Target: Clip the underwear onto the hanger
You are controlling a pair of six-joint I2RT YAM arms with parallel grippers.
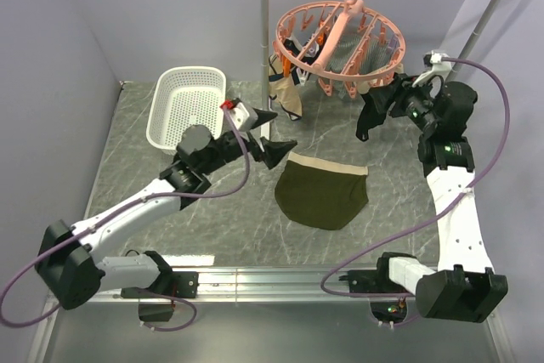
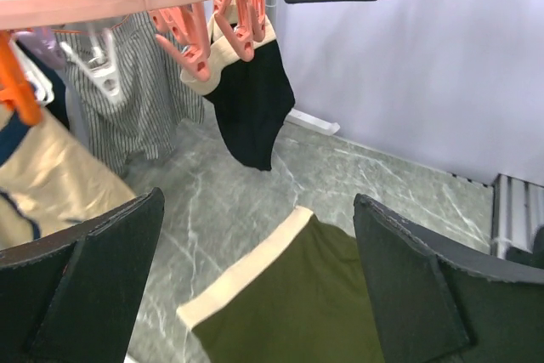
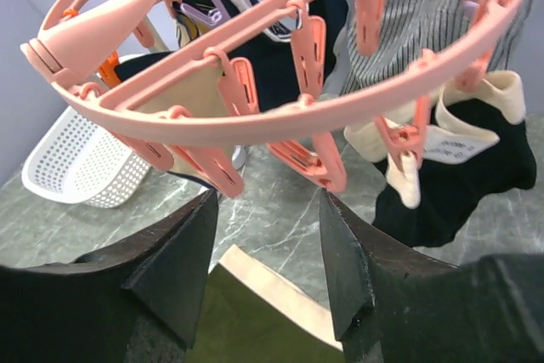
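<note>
The olive-green underwear point(image 1: 323, 195) with a beige waistband lies flat on the marble table, waistband toward the back. The salmon-pink round clip hanger point(image 1: 340, 40) hangs by its hook from the rail above. My left gripper point(image 1: 274, 132) is open and empty, just left of the waistband's left end. In the left wrist view the underwear point(image 2: 297, 303) lies below the open left gripper point(image 2: 259, 278). My right gripper point(image 1: 371, 116) is open and empty under the hanger's right rim. In the right wrist view it point(image 3: 268, 252) sits just below the hanger's pegs point(image 3: 314, 159), with the underwear point(image 3: 255, 320) beneath.
A white basket point(image 1: 187, 106) stands at the back left. The grey rail stand point(image 1: 265, 40) carries the hanger. A black garment point(image 2: 251, 99), a striped garment point(image 2: 144, 91) and a tan garment point(image 1: 287, 95) hang from the pegs.
</note>
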